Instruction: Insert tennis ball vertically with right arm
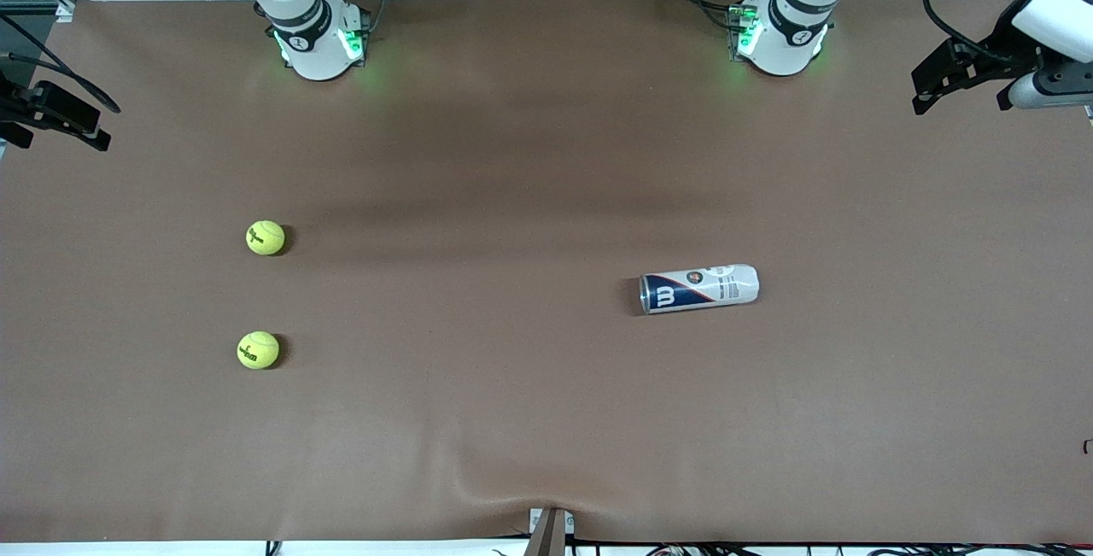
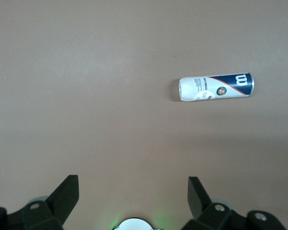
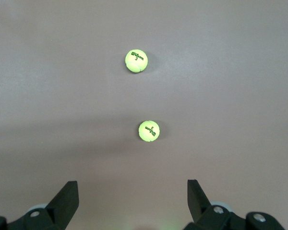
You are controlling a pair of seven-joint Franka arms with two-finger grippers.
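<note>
Two yellow-green felt tennis balls lie well apart on a brown counter (image 1: 546,419) toward the right arm's end, the nearer tennis ball (image 1: 258,350) closer to the front camera than the farther tennis ball (image 1: 265,237), while a ball can (image 1: 699,288) rests on its side toward the left arm's end, well apart from both. The right hand (image 3: 133,201) hangs high over the counter with its black fingers spread wide and nothing between them, both balls in its wrist view; the left hand (image 2: 133,201) waits raised at its own end, likewise wide and empty. Each ball is a small fuzzy sphere with dark lettering, probably light and springy, its nap likely to give a good hold, though a round ball may roll off at a glancing touch. A pinch straight down across the widest part looks the safest hold. The can is a smooth, glossy cylinder, white with a navy band, apt to roll and likely slippery; it lies flat, so it appears to need standing upright before a ball can drop in from above
</note>
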